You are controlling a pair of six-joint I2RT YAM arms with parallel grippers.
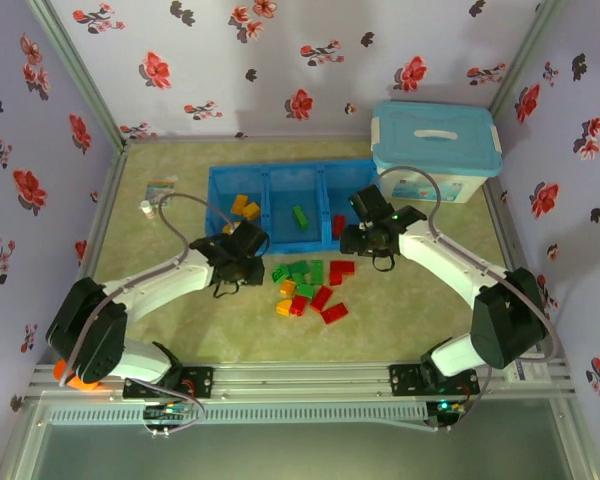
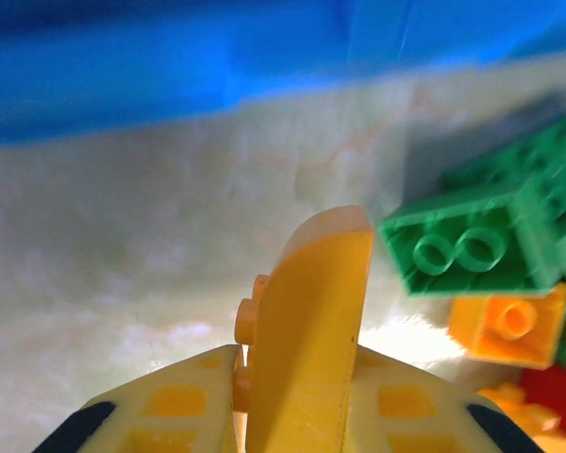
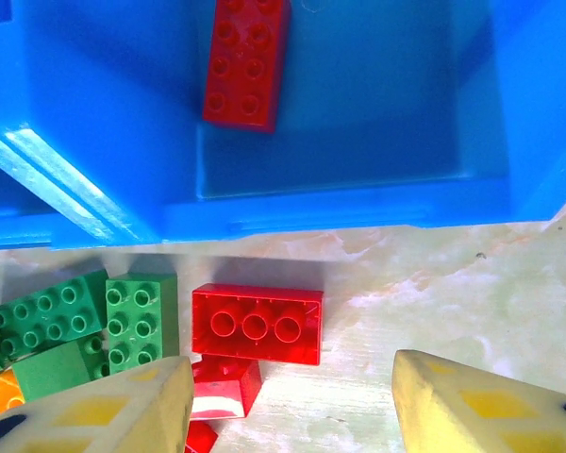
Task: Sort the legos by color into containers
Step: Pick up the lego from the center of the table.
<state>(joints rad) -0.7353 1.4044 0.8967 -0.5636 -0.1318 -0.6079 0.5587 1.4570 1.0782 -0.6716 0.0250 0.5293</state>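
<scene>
Clamping yellow lego [image 2: 307, 321] | green lego [image 2: 462, 250] just beside | storage box [image 1: 435, 140] beside containers [image 1: 282, 195]

Most legos [image 1: 308, 288] lie on the table [image 1: 180, 330] just near of the containers [image 1: 290, 167]; a box [image 1: 435, 150] stands at their far right.

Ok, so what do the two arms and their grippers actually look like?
The left arm and right arm have white links with chunky black joints, and a thin grey cable loops over each. The left arm has an orange piece by its base. The fingers are pale yellow with darker yellow squares and dark corner marks.
</scene>
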